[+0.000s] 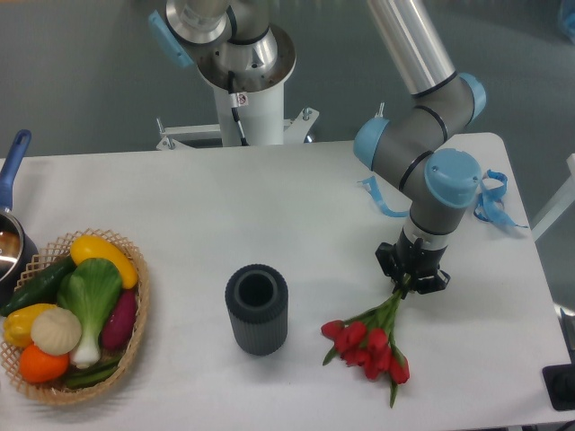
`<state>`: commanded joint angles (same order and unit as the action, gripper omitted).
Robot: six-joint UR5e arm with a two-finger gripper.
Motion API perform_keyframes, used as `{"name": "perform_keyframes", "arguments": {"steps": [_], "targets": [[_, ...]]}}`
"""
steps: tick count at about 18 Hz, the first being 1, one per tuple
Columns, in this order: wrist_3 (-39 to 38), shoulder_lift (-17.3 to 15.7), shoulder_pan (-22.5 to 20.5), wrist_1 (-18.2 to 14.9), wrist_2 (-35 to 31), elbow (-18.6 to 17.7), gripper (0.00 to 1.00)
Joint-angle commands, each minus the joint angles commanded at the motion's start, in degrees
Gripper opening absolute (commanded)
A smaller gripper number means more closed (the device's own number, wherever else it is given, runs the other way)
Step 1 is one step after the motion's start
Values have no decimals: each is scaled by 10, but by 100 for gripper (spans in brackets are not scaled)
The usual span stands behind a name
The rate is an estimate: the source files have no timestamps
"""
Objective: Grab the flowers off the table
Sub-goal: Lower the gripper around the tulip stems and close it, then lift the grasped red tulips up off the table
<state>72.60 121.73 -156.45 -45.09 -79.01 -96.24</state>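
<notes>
flowers [370,346] lying on table [269,197], pincer [409,285] over stems, grip unclear, dark cup [257,309] beside

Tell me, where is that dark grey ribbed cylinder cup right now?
The dark grey ribbed cylinder cup stands upright near the front middle of the white table, between the wicker basket of vegetables and the red flowers.

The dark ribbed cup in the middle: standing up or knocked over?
Standing up. The dark ribbed cup rests on the table with its round mouth facing upward.
</notes>
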Motion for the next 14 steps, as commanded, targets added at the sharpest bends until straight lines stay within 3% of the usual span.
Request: {"name": "perform_keyframes", "arguments": {"steps": [4,7,10,14], "targets": [[-3,-5,-6,0,4,20,3],[-2,-43,-18,-1,32,28,3],[-5,-91,-35,-1,111,32,3],[-87,-128,-41,-1,222,50,3]]}}
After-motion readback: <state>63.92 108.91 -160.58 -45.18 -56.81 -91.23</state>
